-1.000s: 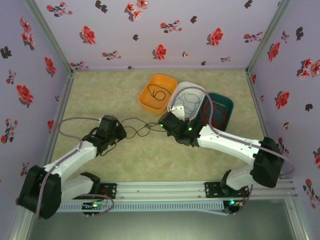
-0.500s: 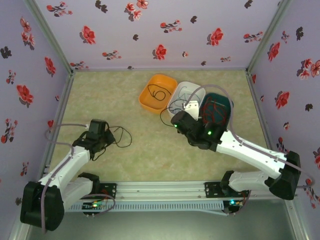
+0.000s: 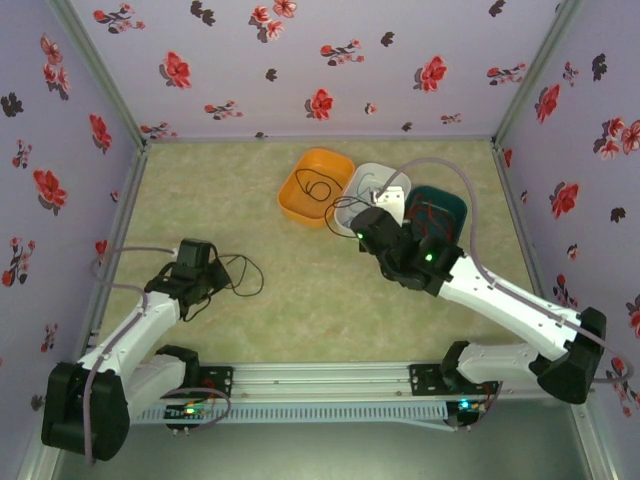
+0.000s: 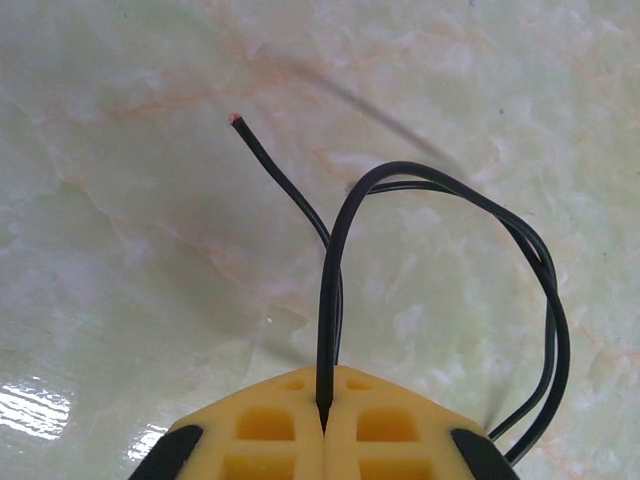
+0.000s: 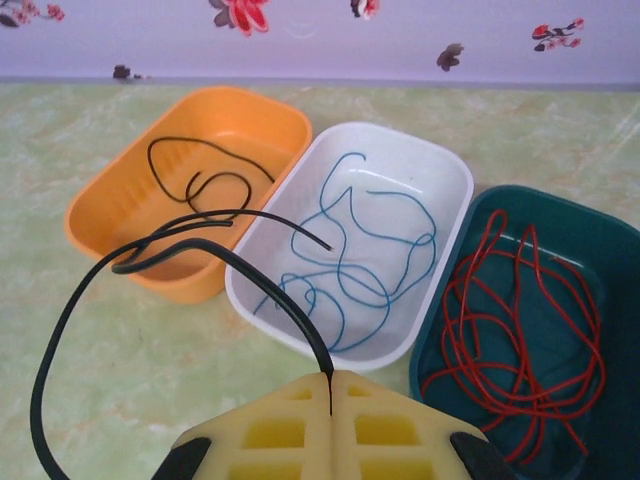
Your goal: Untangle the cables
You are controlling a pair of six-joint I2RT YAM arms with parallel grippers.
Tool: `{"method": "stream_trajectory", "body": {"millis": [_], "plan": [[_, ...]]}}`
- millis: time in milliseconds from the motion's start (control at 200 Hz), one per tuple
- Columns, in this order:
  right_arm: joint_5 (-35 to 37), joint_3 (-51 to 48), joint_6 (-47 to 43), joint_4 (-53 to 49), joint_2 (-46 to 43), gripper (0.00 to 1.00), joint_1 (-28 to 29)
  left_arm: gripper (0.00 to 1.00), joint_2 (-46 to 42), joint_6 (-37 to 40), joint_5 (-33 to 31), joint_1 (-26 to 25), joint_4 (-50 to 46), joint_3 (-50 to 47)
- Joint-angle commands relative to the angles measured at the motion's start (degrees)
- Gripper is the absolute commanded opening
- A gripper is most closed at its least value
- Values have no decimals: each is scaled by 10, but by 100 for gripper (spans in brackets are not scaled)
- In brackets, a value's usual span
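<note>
Trailing from the closed left gripper (image 4: 323, 420), a black cable (image 4: 322, 350) is pinched between the pads. It loops out over bare table (image 4: 120, 250), with its cut end free. The closed right gripper (image 5: 330, 385) clamps a second black cable (image 5: 58, 325), which arcs left and forward above the near rims of the orange tray (image 5: 105, 190) and white tray (image 5: 445, 175). A black coil (image 5: 210, 180) lies in the orange tray, the blue cable (image 5: 345, 255) in the white tray, and the red cable (image 5: 500, 330) in the teal tray (image 5: 560, 215). The trays stand side by side at far centre, rims meeting. Open table lies between the arms and along the left wall (image 3: 60, 150). A strip of table separates the teal tray from the right wall (image 3: 590, 170).
</note>
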Motion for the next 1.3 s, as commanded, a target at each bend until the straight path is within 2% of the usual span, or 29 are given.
{"method": "stream_trajectory", "body": {"millis": [0, 350, 660, 1015, 1295], "plan": [[7, 35, -40, 52, 30, 0, -15, 0, 1, 14, 14, 4, 10, 1], [-2, 141, -149, 133, 182, 0, -67, 0, 6, 12, 34, 4, 34, -4], [0, 215, -181, 168, 314, 0, -108, 0, 6, 13, 44, 3, 43, -6], [-6, 328, -154, 122, 453, 0, -141, 0, 5, 15, 53, 3, 49, -11], [-55, 386, -90, 64, 525, 0, -152, 0, 12, 16, 63, 3, 55, -7]]}}
